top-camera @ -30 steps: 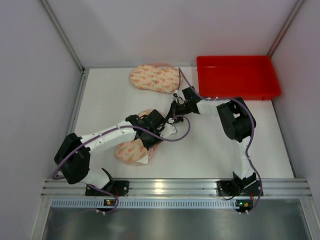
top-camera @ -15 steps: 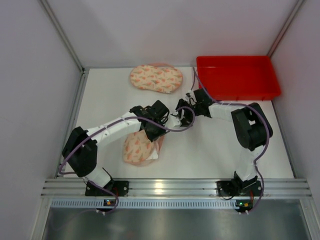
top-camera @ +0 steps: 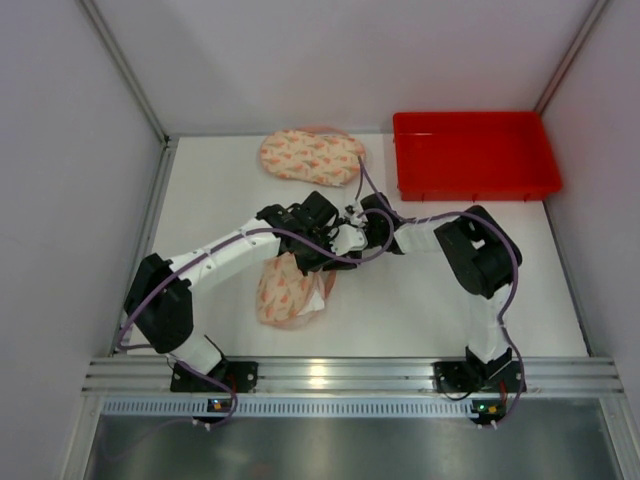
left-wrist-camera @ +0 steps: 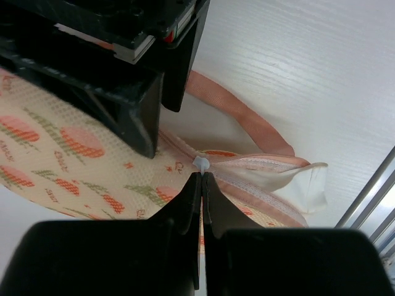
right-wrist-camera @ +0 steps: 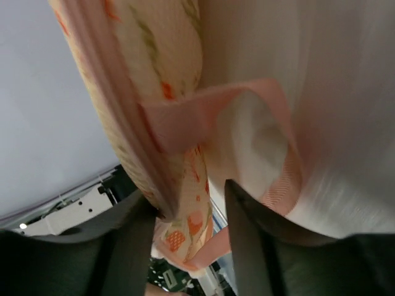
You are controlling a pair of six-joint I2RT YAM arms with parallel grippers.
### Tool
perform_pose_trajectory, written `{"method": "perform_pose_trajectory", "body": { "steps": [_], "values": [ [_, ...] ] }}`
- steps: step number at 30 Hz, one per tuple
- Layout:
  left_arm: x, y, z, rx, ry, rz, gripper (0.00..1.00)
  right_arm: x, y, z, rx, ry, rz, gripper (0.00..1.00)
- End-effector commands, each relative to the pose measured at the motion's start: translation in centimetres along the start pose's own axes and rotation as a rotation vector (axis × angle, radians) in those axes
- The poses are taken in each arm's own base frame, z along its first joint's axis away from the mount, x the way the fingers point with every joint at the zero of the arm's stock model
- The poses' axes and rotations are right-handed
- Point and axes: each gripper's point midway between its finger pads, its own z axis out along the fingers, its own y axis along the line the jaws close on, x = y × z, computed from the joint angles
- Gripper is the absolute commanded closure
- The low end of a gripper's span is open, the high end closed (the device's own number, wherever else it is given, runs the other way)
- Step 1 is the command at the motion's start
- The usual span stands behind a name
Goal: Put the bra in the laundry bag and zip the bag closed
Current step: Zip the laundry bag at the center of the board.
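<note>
A patterned cream-and-orange laundry bag lies at the near middle of the table. My left gripper is over its far end, shut on the bag's small white zipper pull; the left gripper shows its jaws pressed together on the pull. My right gripper meets it from the right, and in its wrist view the right gripper is closing on the bag's pink-trimmed edge. White cloth, possibly the bra, shows at the bag's open end, beside a pink strap.
A second patterned oval piece lies at the back of the table. A red tray stands at the back right. Grey walls enclose the table on both sides, and a metal rail runs along the near edge.
The near bag has shifted right and turned more upright. My left gripper has moved right and back with it. My right gripper has come slightly toward the near edge.
</note>
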Motion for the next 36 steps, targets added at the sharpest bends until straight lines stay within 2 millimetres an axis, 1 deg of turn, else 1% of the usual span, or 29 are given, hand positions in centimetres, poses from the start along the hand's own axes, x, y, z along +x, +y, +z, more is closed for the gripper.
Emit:
{"method": "perform_pose_trajectory", "body": {
  "steps": [1,2,3,5,6,7,9,11,12,13,15,17,18,19,20,21,22,23,26,28,30,31,33,34,35,36],
  "values": [
    [-1.7,0.0,-0.9,0.009,-0.062,0.044,1.00,-0.9,3.3,0.7,-0.106,0.004,-0.027,0.55],
    [-1.5,0.0,-0.9,0.012,-0.058,0.045,1.00,-0.8,3.2,0.8,-0.106,0.005,-0.026,0.59],
    [-1.5,-0.2,-0.8,0.019,-0.059,0.043,1.00,-0.7,3.2,0.9,-0.104,0.009,-0.027,0.70],
    [-1.3,-0.7,-0.5,0.045,-0.059,0.042,1.00,-0.7,3.1,1.2,-0.100,0.004,-0.029,0.85],
    [-1.3,-0.9,-0.4,0.056,-0.059,0.039,1.00,-0.9,3.0,1.3,-0.098,-0.001,-0.028,0.98],
    [-1.2,-1.2,-0.4,0.061,-0.062,0.043,1.00,-1.2,3.2,1.2,-0.097,-0.007,-0.031,1.00],
    [-0.4,-2.2,0.0,0.094,-0.047,0.049,1.00,-1.8,2.9,1.3,-0.091,-0.016,-0.028,1.00],
    [0.1,-2.9,-0.2,0.106,-0.048,0.064,1.00,-2.8,2.7,1.1,-0.077,-0.034,-0.022,1.00],
    [0.7,-3.8,0.1,0.132,-0.039,0.071,1.00,-3.4,2.2,1.0,-0.063,-0.052,-0.031,1.00],
    [0.8,-4.2,0.1,0.135,-0.037,0.070,1.00,-4.3,2.1,0.6,-0.056,-0.075,-0.024,1.00],
    [1.0,-4.6,-0.1,0.135,-0.037,0.072,1.00,-5.1,1.7,0.2,-0.050,-0.104,-0.015,1.00],
    [1.0,-4.5,-0.2,0.121,-0.031,0.056,1.00,-5.4,1.7,-0.2,-0.052,-0.111,-0.008,1.00],
    [1.0,-4.3,-0.1,0.111,-0.026,0.052,1.00,-5.2,1.7,-0.2,-0.055,-0.104,-0.011,0.93],
    [0.7,-3.7,-0.3,0.084,-0.028,0.047,1.00,-5.0,1.6,-0.3,-0.055,-0.100,-0.008,0.81],
    [0.5,-3.5,-0.4,0.073,-0.029,0.048,1.00,-4.7,1.9,-0.5,-0.061,-0.097,-0.012,0.66],
    [0.4,-3.1,-0.4,0.066,-0.029,0.054,1.00,-4.3,1.6,-0.6,-0.059,-0.086,0.001,0.39],
    [0.2,-2.9,-0.6,0.058,-0.034,0.060,1.00,-4.0,1.8,-0.8,-0.061,-0.081,-0.003,0.31],
    [-0.1,-2.6,-0.7,0.050,-0.041,0.066,1.00,-3.7,2.3,-1.3,-0.068,-0.083,-0.012,0.28],
    [-0.5,-1.8,-0.8,0.026,-0.042,0.091,1.00,-2.4,2.3,-2.1,-0.065,-0.065,-0.025,0.27],
    [-0.7,-1.4,-0.8,0.014,-0.040,0.110,1.00,-1.2,1.7,-2.2,-0.050,-0.049,-0.014,0.30],
    [-1.3,-1.0,-1.1,0.004,-0.055,0.116,1.00,-0.6,1.8,-2.4,-0.047,-0.052,-0.023,0.34],
    [-1.5,-0.8,-1.2,0.002,-0.058,0.126,1.00,0.1,1.9,-2.0,-0.048,-0.041,-0.034,0.36],
    [-1.9,-0.6,-1.4,-0.004,-0.067,0.136,1.00,0.4,2.3,-1.6,-0.052,-0.032,-0.041,0.43],
    [-1.9,-0.6,-1.4,-0.005,-0.067,0.143,1.00,0.8,2.6,-1.1,-0.059,-0.021,-0.049,0.43],
    [-2.0,-0.6,-1.5,-0.005,-0.070,0.147,1.00,0.9,2.6,-0.7,-0.058,-0.011,-0.040,0.45],
    [-2.0,-0.5,-1.5,-0.006,-0.070,0.155,1.00,1.1,2.9,-0.3,-0.063,-0.003,-0.045,0.47]
  ]
}}
